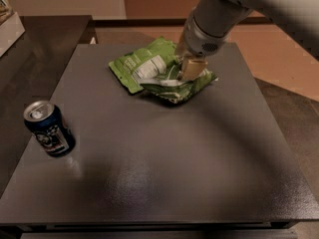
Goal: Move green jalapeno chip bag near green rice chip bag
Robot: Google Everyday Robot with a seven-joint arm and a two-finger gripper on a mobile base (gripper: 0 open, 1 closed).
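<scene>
The jalapeno bag (185,87), deep green and crumpled, lies at the far middle of the worktop (174,158), one edge overlapping the rice bag (139,66). That lime-green, crinkled bag lies flat, pale label patch upward. The gripper (192,69) is down on the jalapeno bag
</scene>
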